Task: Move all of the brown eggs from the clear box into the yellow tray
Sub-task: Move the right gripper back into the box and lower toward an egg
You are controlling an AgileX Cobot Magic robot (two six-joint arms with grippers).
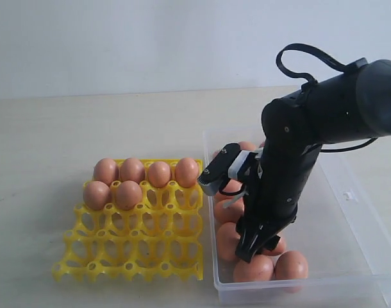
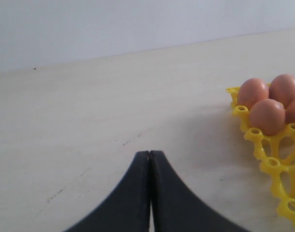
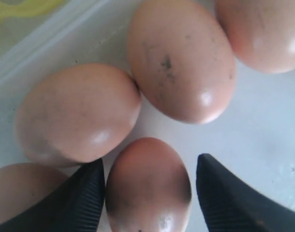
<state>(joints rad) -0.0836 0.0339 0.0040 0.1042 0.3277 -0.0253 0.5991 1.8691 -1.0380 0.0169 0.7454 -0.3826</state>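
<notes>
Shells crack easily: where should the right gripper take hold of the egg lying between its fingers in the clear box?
Grip the egg across its narrow middle, from above. It lies on its side, long axis along the gap of the open right gripper, so the jaws meet its flanks; neighbouring eggs crowd one side.

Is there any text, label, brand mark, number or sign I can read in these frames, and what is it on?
None can be read in any view.
The yellow tray, clear box, brown eggs and right arm show no lettering.
The dark specks on one egg look like dirt, not characters.
</notes>
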